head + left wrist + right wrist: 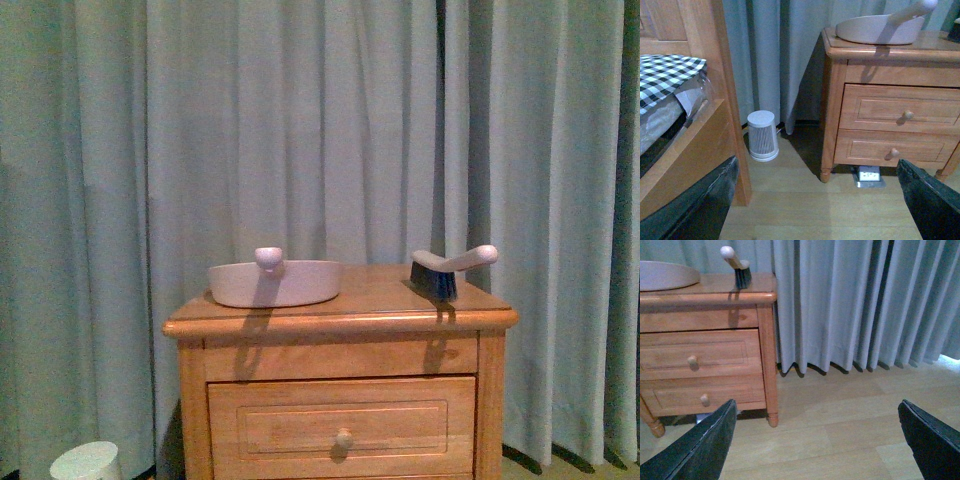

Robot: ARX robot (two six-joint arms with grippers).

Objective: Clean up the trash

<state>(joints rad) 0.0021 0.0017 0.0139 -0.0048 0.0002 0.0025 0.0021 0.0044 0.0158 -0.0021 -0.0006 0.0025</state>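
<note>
Trash is not showing anywhere, so I am only guessing it is light and easy to sweep with the brush [445, 272] into the dustpan [275, 285] sitting on the wooden cabinet [340, 345], while the left gripper [816, 165] and right gripper [816, 404] are hanging wide open above the floor, holding nothing.

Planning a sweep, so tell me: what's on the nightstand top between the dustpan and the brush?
Nothing. In the front view, the wooden nightstand top between the pinkish dustpan and the hand brush is bare.
</note>
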